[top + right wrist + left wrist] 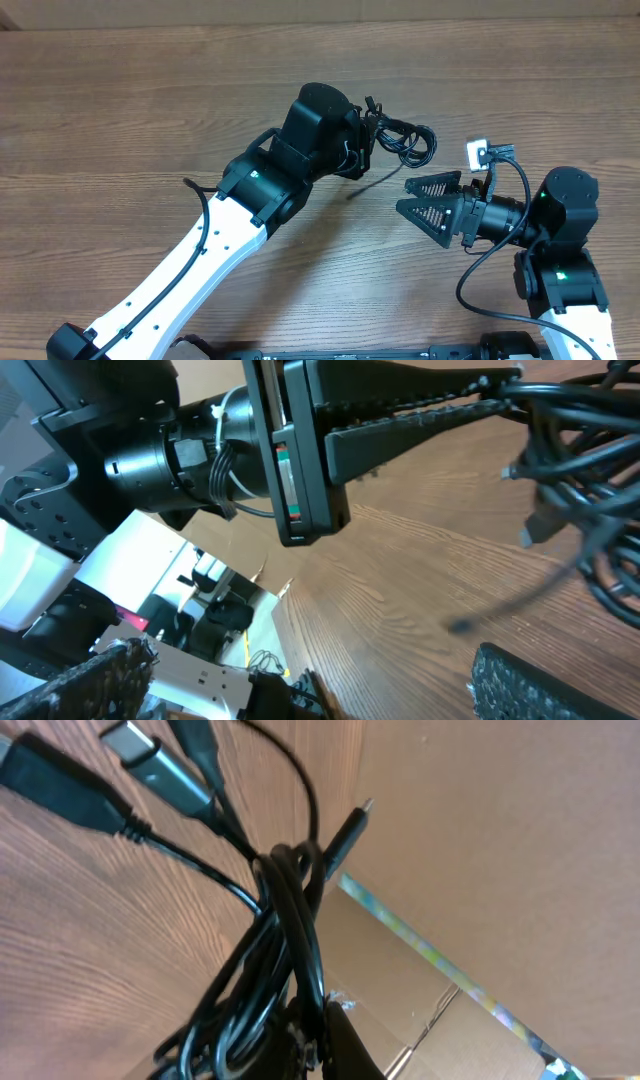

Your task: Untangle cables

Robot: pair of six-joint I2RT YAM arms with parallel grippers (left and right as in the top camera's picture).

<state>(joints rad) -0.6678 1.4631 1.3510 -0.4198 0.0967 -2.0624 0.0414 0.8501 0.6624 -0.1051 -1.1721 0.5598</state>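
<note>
My left gripper (pixel 372 131) is shut on the cables (pixel 407 141), a knotted black bundle held above the middle of the table. In the left wrist view the cables (pixel 285 920) run up out of the gripper (pixel 316 1042), with a silver plug (pixel 150 756) and a dark plug (pixel 60 790) sticking out at the top. One thin strand (pixel 365 184) hangs down above the wood. My right gripper (pixel 425 203) stands open just right of and below the bundle, nothing between its fingers (pixel 436 186). In the right wrist view the cables (pixel 585 490) hang at the far right, above the open gripper (pixel 310 660).
The wooden table (pixel 120 100) fills the overhead view. The right arm's own thick wire (pixel 500 240) loops beside its wrist. The table's near edge (pixel 300 630) shows in the right wrist view, with floor clutter beyond. Cardboard (pixel 470 870) stands behind the table.
</note>
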